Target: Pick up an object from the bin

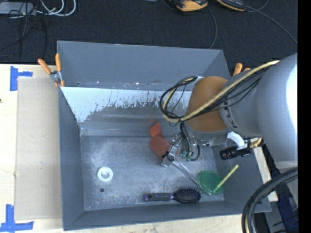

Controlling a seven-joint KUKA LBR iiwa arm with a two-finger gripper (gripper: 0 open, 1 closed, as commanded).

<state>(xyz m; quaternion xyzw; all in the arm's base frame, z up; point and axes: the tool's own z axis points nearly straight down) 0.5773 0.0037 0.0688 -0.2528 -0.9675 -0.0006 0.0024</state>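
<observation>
- Landmark for all positions: the red-brown block (pixel 158 144), which is lying on the floor of the bin (pixel 121 67) at about its middle. It is the thing nearest the gripper.
- A dark hairbrush (pixel 176 196) is lying flat, nearer to the camera than the block and a little to the view's right of it. Its handle is pointing to the view's left.
- A green round-headed utensil (pixel 210 181) is lying nearer than the block and well to its right. Its yellow handle is angling up and away to the right.
- A white ring (pixel 104 174) is lying flat, nearer than the block and well to its left.
- A thin shiny rod (pixel 187 173) is running from just right of the block down toward the green head. I cannot tell whether it belongs to the gripper.
- The gripper (pixel 170 158) is hanging low over the floor, just beside the block on its right. Metal parts and wiring are overlapping there, so I cannot tell whether it is spread or closed, nor whether it is touching the block.
- A smaller orange-red piece (pixel 155 129) is sitting just behind the block. I cannot tell whether the two are touching.
- A small black item (pixel 234 153) well to the right of the block is attached to the arm. I cannot tell what kind of thing it is.
- The arm's orange cover (pixel 208 106) and its looping cables (pixel 170 98) are hanging farther back than the block and to its right.
</observation>
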